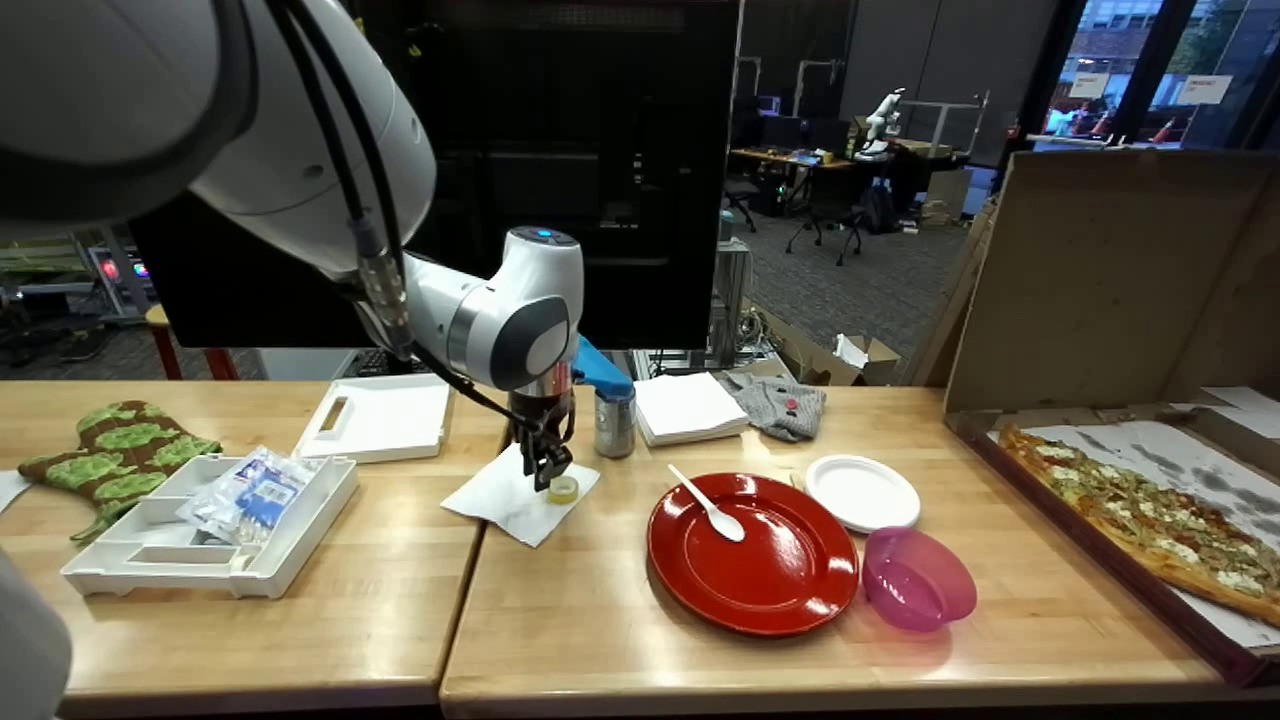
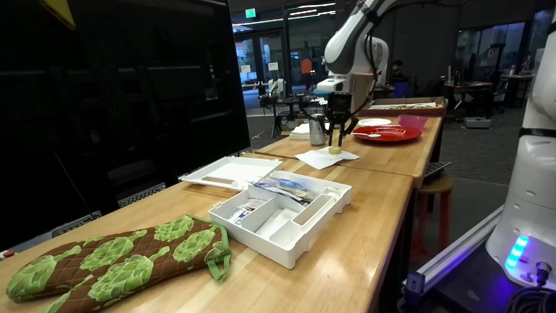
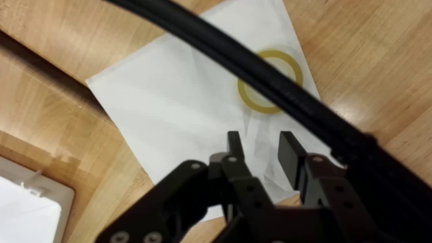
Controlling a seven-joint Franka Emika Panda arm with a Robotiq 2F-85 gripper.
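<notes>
Just beneath the fingers (image 3: 236, 148), a creased white napkin (image 3: 162, 98) bears a yellow ring (image 3: 249, 102), which the wrist view shows from above, ahead of the tips and crossed by a dark cable (image 3: 209, 41). The gripper (image 3: 259, 135) has its fingers apart, with napkin visible between them, and neither tip touches the ring. Both exterior views take in more than the wrist view: a can (image 1: 615, 430) near the fingers, a red plate (image 1: 700, 570) with a white spoon (image 1: 726, 524) farther off, and, on the opposite side of the fingers, well apart, a green-and-brown oven mitt (image 2: 130, 256).
</notes>
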